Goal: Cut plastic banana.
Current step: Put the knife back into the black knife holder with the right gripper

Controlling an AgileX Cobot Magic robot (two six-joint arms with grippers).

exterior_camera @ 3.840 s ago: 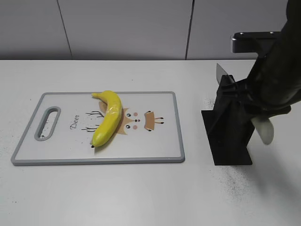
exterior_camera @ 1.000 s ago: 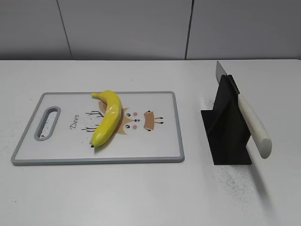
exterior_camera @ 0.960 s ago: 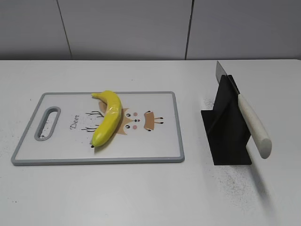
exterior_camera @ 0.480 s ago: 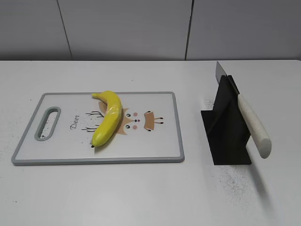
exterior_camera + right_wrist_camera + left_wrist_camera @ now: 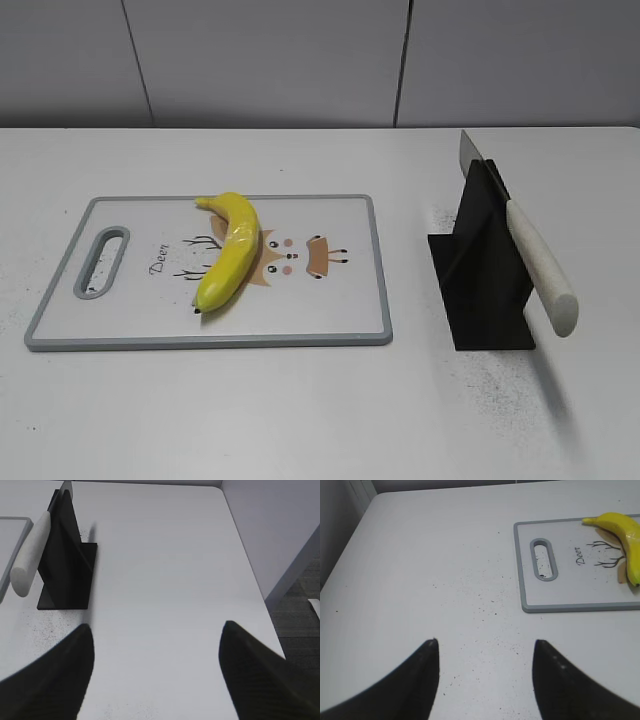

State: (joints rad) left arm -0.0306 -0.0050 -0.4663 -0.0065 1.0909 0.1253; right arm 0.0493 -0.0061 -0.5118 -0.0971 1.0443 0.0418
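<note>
The yellow plastic banana [image 5: 231, 248] lies whole on the cutting board [image 5: 300, 315], curved, dark tip toward the front; it also shows in the left wrist view [image 5: 626, 536]. A knife with a white handle [image 5: 540, 266] rests in a black stand [image 5: 485, 270], seen too in the right wrist view [image 5: 31, 554]. My left gripper [image 5: 485, 647] is open and empty above bare table, left of the board. My right gripper [image 5: 157, 632] is open and empty, right of the stand. Neither gripper shows in the exterior view.
The board [image 5: 570, 592] has a grey rim, a handle slot [image 5: 102, 262] at its left and a deer drawing. The table's right edge [image 5: 247, 570] drops to the floor. A grey wall [image 5: 300, 60] stands behind the table.
Earlier the right arm stood over the knife stand; it has since left the exterior view. It has also risen and opened its gripper.
</note>
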